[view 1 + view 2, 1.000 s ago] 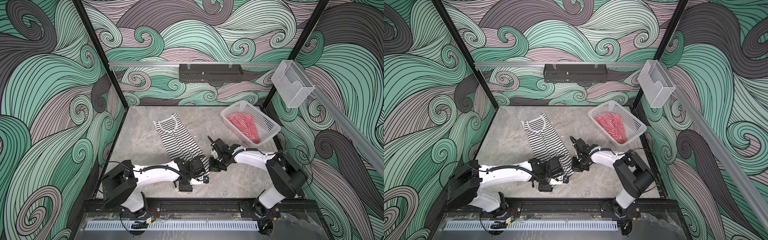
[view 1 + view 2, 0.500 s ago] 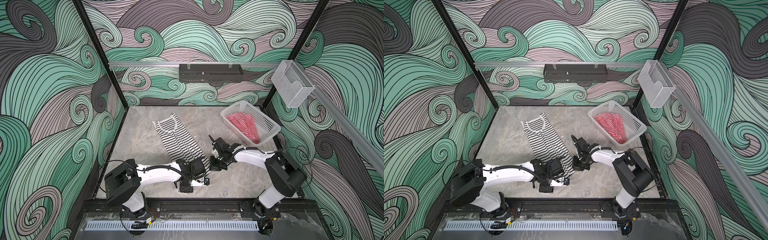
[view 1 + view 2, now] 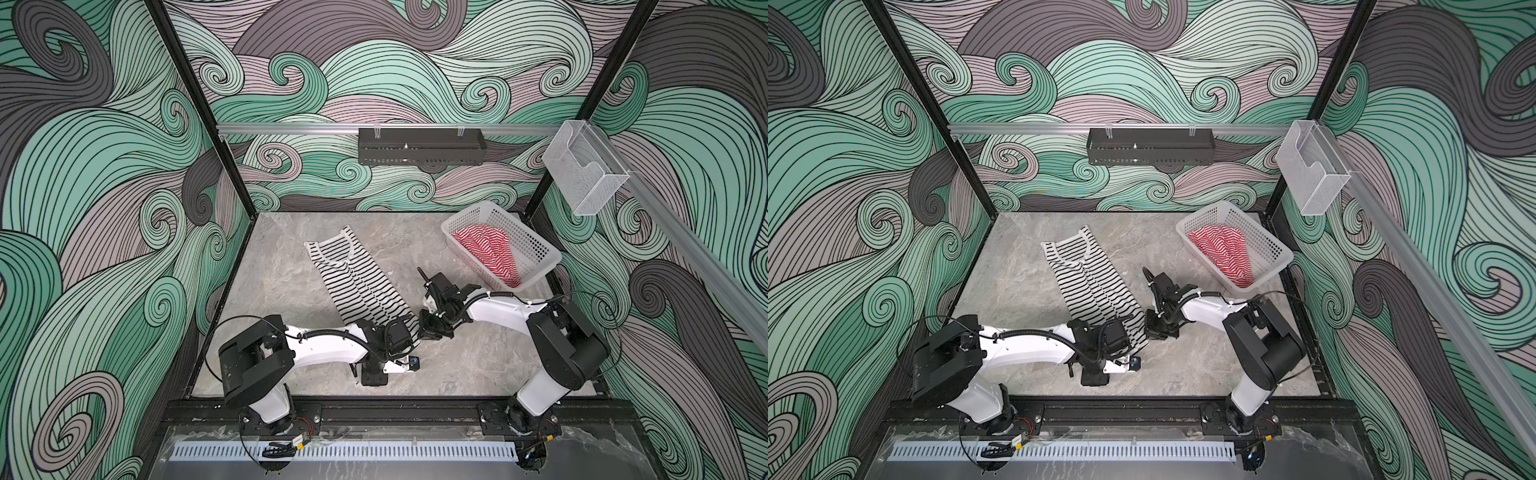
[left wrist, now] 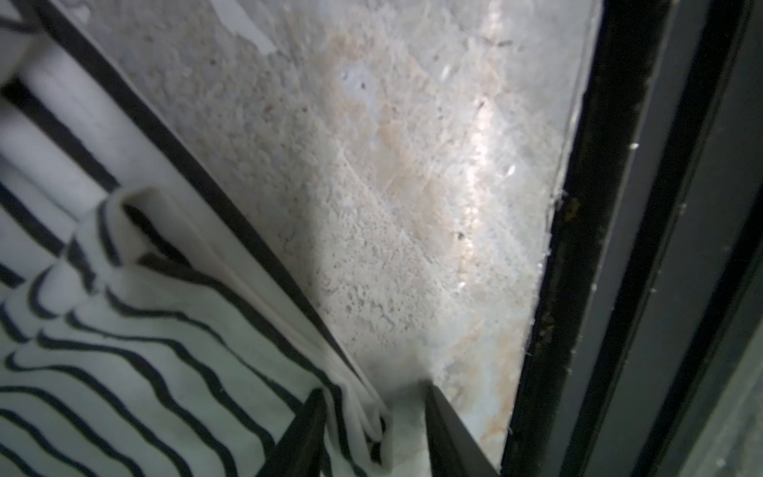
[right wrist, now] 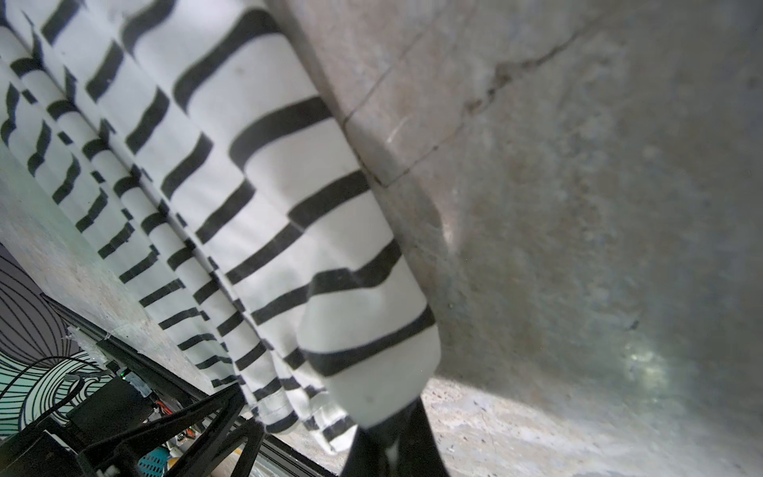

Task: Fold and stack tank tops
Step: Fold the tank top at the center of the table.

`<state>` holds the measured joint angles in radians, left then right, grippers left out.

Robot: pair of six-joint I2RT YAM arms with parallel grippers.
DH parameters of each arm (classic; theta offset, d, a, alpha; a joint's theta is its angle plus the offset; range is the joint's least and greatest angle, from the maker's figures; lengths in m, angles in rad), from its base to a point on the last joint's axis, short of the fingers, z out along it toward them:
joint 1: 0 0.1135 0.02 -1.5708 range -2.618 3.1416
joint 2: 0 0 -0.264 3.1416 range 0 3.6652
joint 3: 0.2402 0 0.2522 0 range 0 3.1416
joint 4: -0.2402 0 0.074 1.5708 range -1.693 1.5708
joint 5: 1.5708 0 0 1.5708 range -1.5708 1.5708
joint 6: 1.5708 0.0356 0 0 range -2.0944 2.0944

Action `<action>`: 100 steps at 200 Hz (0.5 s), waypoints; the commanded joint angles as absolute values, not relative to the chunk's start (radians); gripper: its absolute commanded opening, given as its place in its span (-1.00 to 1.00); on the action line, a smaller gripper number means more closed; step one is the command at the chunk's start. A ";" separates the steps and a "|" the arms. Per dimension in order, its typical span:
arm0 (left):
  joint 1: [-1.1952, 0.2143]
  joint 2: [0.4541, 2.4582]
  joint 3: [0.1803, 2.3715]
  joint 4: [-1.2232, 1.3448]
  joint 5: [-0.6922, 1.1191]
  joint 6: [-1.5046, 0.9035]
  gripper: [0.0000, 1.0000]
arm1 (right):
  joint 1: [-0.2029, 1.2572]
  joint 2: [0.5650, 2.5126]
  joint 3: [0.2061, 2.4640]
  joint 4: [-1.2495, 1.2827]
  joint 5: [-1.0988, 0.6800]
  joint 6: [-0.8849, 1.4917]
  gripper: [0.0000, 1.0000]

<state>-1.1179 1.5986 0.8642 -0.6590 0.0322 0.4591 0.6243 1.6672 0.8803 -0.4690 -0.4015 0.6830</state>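
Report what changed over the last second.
Very little. The left arm's black joint block shifted slightly toward the middle. The left gripper kept its place, fingers either side of the bunched hem of the black-and-white striped tank top. Unchanged: the right gripper shut on the hem's other corner, and the red-and-white striped tank top in the white perforated plastic basket.

Bare table (image 3: 282, 291) was found on the left of the top (image 3: 357, 282); the far right corner was blocked by the basket (image 3: 528, 245).
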 commanded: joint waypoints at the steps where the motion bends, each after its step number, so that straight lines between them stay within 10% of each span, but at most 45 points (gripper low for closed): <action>1: -1.112 1.651 0.866 -0.683 0.060 0.469 -0.36 | 0.612 1.650 0.880 -0.470 -0.404 0.674 -1.00; 59: -1.105 1.689 0.915 -0.699 0.061 0.480 -1.00 | 0.587 1.624 0.872 -0.474 -0.413 0.663 -1.00; 100: -1.101 1.687 1.054 -0.797 0.146 0.487 -1.00 | 0.531 1.532 0.841 -0.515 -0.423 0.650 -1.00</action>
<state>-1.1057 1.6730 0.9657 -0.7013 0.0460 0.4702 0.5747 1.6138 0.8654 -0.4767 -0.4229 0.6621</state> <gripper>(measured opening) 0.048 0.059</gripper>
